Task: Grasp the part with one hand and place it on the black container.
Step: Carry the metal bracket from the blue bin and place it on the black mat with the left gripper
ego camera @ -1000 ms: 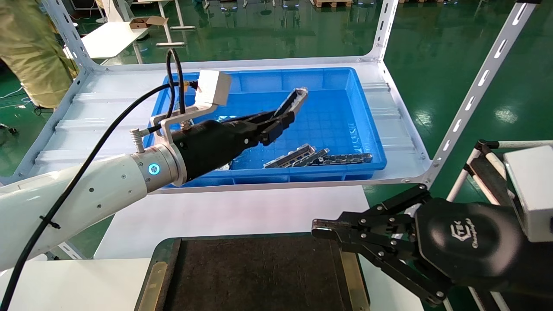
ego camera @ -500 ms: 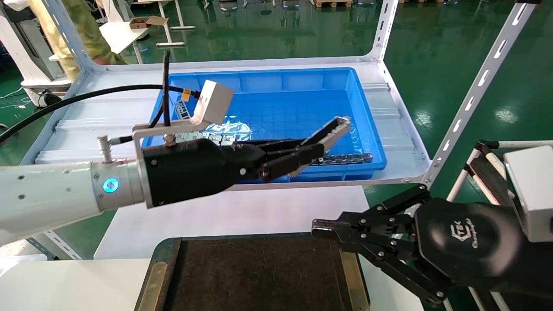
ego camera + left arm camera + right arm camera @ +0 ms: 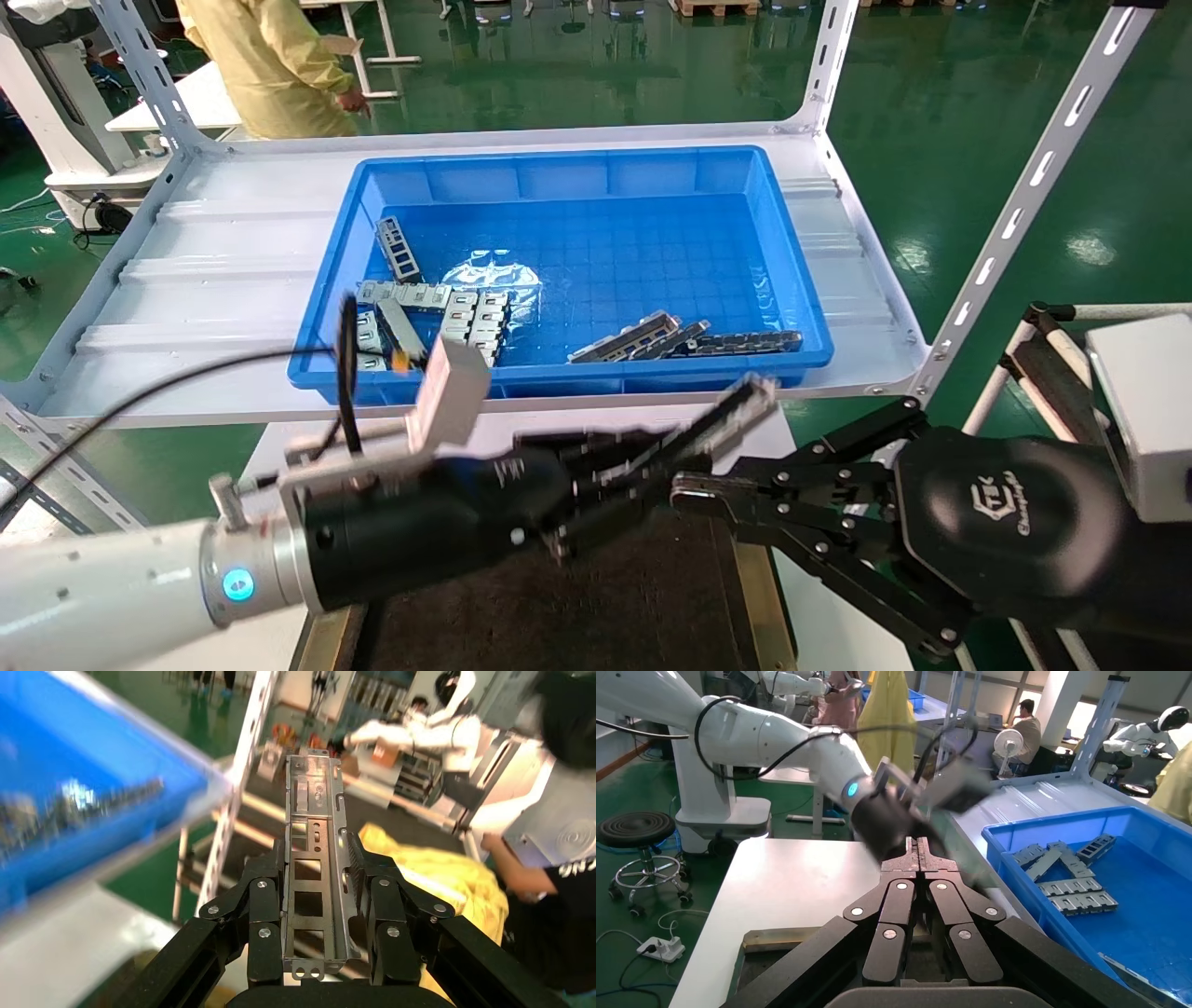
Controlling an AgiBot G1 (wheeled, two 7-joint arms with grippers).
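Observation:
My left gripper (image 3: 652,466) is shut on the part (image 3: 736,415), a slim grey metal channel strip with rectangular cutouts. It holds the part tilted above the far edge of the black container (image 3: 652,606), close to my right gripper's tips. In the left wrist view the part (image 3: 314,860) lies lengthwise between the two fingers (image 3: 263,903). My right gripper (image 3: 684,492) is shut and empty, parked over the container's right edge; it also shows in the right wrist view (image 3: 918,845).
A blue bin (image 3: 801,308) on the white shelf (image 3: 214,261) behind holds several more metal parts (image 3: 643,337). White shelf uprights (image 3: 1024,196) stand at the right. A person in yellow (image 3: 270,56) stands behind the shelf.
My left gripper has carried the part out of the blue bin, towards me and down, to above the black container's far edge. The right arm has not moved.

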